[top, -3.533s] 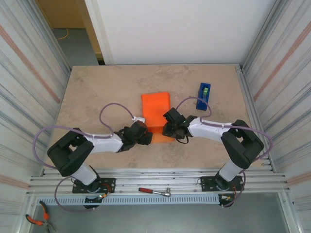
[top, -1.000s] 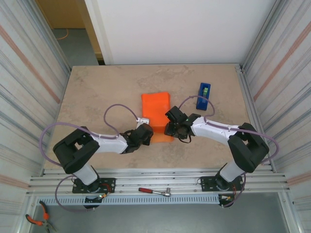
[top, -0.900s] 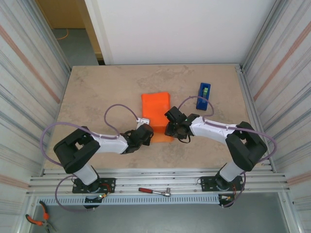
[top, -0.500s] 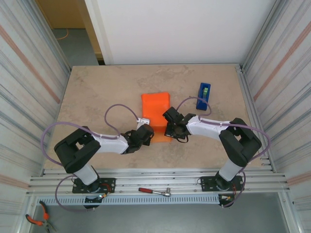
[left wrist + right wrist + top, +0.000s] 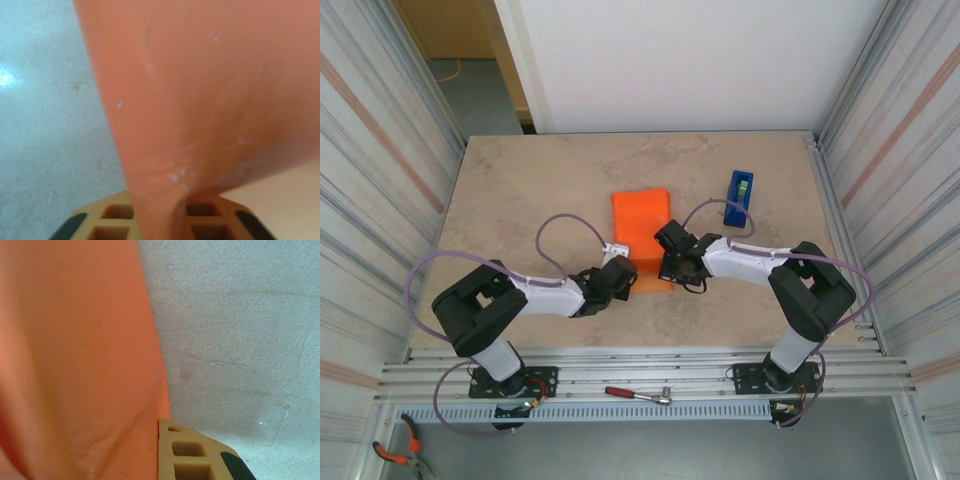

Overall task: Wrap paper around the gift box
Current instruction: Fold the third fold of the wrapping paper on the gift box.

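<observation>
Right hand (image 5: 664,264) nudged left; marble table (image 5: 520,200).

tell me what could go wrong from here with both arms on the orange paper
1. The left fingers and right fingers pinch the thin orange paper at its near corners; pulling apart could tear it.
2. The paper wrinkles at the left pinch; a crease may set there.

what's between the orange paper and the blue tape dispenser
Mostly bare table, seen in the top view; the right arm's purple cable loops over that stretch between the paper and the tape dispenser.
</observation>
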Tool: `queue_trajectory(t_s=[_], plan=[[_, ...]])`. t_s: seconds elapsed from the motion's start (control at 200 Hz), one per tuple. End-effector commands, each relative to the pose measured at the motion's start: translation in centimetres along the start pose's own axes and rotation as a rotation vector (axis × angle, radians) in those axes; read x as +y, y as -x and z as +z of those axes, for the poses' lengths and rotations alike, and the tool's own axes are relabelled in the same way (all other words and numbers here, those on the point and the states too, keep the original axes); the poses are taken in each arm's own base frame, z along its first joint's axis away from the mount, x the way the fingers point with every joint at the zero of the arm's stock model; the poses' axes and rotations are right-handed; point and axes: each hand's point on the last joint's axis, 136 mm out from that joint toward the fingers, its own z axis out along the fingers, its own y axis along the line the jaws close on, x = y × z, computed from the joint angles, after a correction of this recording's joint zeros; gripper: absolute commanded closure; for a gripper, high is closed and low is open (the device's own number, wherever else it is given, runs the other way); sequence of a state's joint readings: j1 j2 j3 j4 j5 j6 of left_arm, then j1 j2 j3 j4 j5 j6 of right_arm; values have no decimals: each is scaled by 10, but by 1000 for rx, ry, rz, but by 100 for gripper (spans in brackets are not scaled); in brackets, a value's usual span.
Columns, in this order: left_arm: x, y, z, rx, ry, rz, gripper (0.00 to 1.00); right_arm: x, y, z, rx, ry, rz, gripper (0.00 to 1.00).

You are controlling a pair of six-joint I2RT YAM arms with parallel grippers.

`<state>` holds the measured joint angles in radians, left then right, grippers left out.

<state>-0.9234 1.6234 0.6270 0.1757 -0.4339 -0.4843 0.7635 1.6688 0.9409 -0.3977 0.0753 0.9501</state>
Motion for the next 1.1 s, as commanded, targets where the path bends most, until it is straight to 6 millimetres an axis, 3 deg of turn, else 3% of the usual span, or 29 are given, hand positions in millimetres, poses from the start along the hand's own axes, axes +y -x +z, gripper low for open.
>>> queue_trajectory(t_s=[0.0, 0.23, 0.326, 0.451, 0.566, 0.686, 1.097], plan=[[-6, 13, -13, -22, -32, 27, 67, 2, 6, -4, -6, -14, -13, 88], [2, 35, -52, -94, -90, 17, 22, 0, 6, -24, -24, 10, -25, 53], [13, 46, -65, -128, -96, -20, 2, -2, 6, -35, -38, 17, -26, 32], [26, 64, -75, -172, -123, -87, 1, -7, 10, -48, -69, 6, -21, 0], [39, 77, -73, -217, -110, -103, 1, -9, 16, -54, -100, -6, -21, 1], [35, 87, -74, -310, -125, -18, 1, -7, 17, -53, -106, -4, -36, 1], [38, 86, -60, -281, -64, 43, 1, -15, 12, -41, -120, 1, -24, 1]])
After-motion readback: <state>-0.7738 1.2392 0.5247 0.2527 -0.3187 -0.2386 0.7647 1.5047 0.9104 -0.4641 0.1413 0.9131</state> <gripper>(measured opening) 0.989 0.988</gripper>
